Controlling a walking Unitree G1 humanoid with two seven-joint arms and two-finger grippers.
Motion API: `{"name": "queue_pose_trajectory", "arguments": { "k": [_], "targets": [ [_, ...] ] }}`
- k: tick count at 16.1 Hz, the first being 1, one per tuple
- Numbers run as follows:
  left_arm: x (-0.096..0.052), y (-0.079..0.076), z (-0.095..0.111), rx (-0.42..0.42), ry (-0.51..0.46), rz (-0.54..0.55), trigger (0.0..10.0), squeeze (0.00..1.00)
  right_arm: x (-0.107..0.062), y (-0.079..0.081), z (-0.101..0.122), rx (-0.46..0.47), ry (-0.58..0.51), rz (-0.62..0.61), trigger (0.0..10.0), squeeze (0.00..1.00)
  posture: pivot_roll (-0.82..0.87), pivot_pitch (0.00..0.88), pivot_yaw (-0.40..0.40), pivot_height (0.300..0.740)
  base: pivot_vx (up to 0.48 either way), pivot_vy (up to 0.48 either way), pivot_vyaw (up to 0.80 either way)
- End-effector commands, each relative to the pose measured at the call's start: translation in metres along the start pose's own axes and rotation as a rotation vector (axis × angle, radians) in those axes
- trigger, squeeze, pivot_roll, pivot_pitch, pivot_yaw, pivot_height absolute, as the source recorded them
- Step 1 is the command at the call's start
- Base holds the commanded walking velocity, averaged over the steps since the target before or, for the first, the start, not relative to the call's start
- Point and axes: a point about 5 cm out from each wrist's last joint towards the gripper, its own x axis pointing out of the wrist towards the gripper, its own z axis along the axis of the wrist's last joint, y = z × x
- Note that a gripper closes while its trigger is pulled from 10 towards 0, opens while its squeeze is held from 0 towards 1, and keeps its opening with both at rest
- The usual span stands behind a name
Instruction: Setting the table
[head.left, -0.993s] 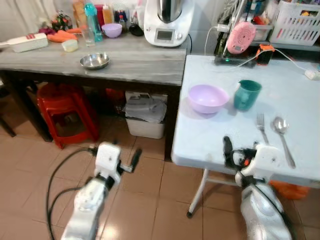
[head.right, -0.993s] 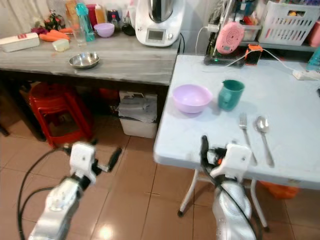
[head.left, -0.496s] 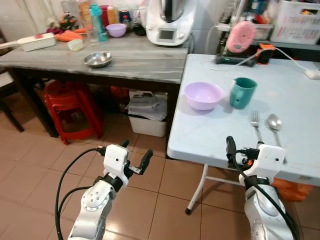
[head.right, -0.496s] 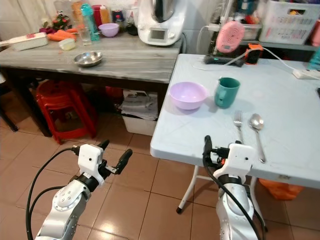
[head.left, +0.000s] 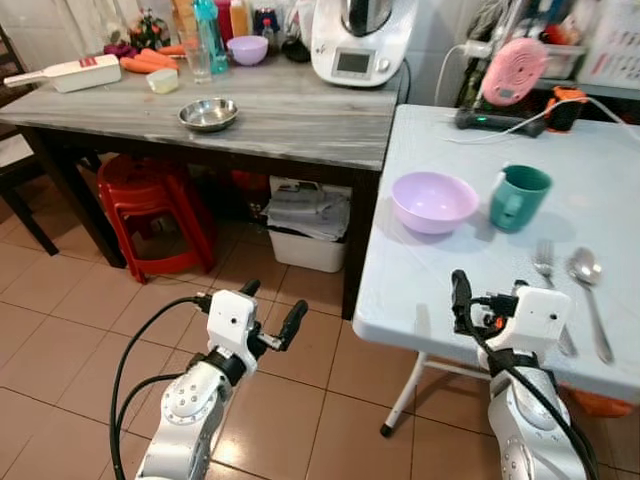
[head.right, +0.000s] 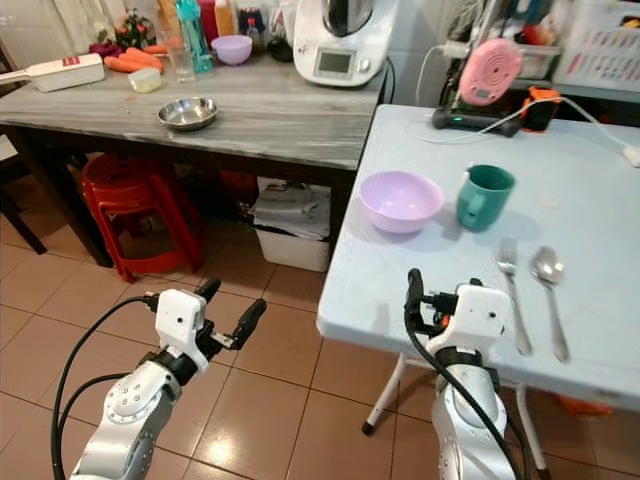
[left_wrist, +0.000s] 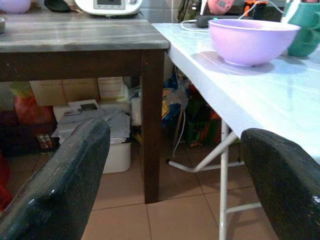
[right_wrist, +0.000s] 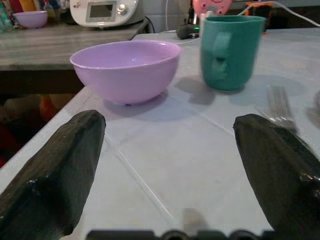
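Lilac plastic marks one task item: in the left eye view the purple bowl (head.left: 434, 201) sits on the pale blue counter (head.left: 420, 290), close to its left edge, with the teal mug (head.left: 518, 196) just beside it on the right. The fork (head.left: 547, 270) and spoon (head.left: 584, 275) lie side by side nearer the front edge, long axes running away from the robot. The right pincer (head.left: 480, 300) hovers at the front edge, with the bowl ahead and slightly left, the cutlery ahead and right. The left pincer (head.left: 268, 308) hangs over the tiled floor (head.left: 60, 300), well apart from the counter.

In the right eye view the layout is the same; the grey wooden counter (head.right: 260, 110) to the left carries a steel bowl (head.right: 187, 112) and a white kitchen appliance (head.right: 342, 40).

In the left wrist view the left pincer's fingers (left_wrist: 60, 180) stand wide, holding nothing; the bowl shows above on the counter top (out of its line).

In the right wrist view the right pincer's fingers (right_wrist: 60, 170) stand wide and empty, above the counter top, bowl and mug straight ahead between them. Judgement: the right arm is nearer, so the coming reach likely falls to it.
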Motion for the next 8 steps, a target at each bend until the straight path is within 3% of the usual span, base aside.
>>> {"name": "queue_pose_trajectory", "arguments": {
  "k": [1,8],
  "targets": [
    [0.0011,0.0007,0.0037,0.009,-0.005,-0.011,10.0,0.0,0.0009,0.0014,0.0031,-0.002,-0.016,0.006,10.0,0.0,0.01,0.0,0.019,0.74,0.315,0.0,0.0],
    [0.003,-0.0013,0.0056,0.002,-0.007,-0.024,10.0,0.0,-0.0001,0.002,0.003,-0.019,-0.019,0.014,10.0,0.0,0.0,0.0,0.023,0.74,0.312,0.0,0.0]
  ]
}}
